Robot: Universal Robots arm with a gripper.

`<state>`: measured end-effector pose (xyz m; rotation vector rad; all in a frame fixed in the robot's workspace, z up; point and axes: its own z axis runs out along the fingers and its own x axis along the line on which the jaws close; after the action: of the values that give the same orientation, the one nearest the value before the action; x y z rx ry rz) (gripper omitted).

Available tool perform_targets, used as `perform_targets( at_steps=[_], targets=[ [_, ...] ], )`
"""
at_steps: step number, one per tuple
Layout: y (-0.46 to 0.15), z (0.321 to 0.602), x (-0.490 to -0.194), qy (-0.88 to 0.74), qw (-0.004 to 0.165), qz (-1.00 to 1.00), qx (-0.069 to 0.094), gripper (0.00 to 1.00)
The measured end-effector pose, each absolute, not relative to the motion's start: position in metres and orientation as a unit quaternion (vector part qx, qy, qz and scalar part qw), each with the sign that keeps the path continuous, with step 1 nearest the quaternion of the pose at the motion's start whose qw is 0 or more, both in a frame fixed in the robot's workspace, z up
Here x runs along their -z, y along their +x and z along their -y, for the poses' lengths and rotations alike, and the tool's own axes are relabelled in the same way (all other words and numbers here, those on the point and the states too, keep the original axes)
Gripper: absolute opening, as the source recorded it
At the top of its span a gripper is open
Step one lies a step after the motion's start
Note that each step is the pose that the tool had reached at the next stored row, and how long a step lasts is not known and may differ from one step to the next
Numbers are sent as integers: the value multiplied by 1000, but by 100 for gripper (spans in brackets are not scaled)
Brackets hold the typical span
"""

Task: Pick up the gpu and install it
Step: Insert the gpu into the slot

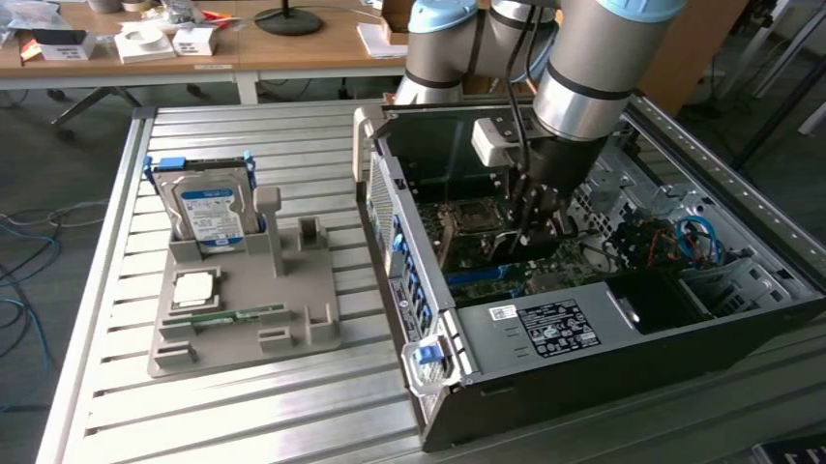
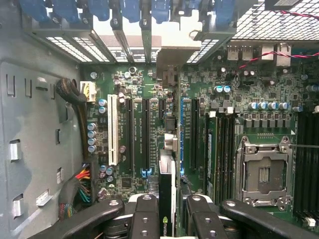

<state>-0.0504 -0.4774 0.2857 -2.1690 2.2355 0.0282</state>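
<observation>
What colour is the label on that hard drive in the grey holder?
Blue and white; the label shows best in the exterior view.

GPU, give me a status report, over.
Jaws shut on the gpu, card edge-on. Inside the computer case, over the motherboard slots; seating unclear. No obstruction seen.

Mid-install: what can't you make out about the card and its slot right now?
- Whether the gpu touches the motherboard with its connector edge: wrist view, the card's own body covers it.
- That same contact, exterior view: the arm and its jaws stand in front.
- The gpu's near end: wrist view, cut off by the picture's edge between the jaws.
</observation>
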Motion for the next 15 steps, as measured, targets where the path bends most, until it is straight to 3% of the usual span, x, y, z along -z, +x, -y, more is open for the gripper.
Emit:
perform_targets(
  at_steps=[15],
  targets=[
    [-50,477,-286,-696,13,-718,-9,26]
  ],
)
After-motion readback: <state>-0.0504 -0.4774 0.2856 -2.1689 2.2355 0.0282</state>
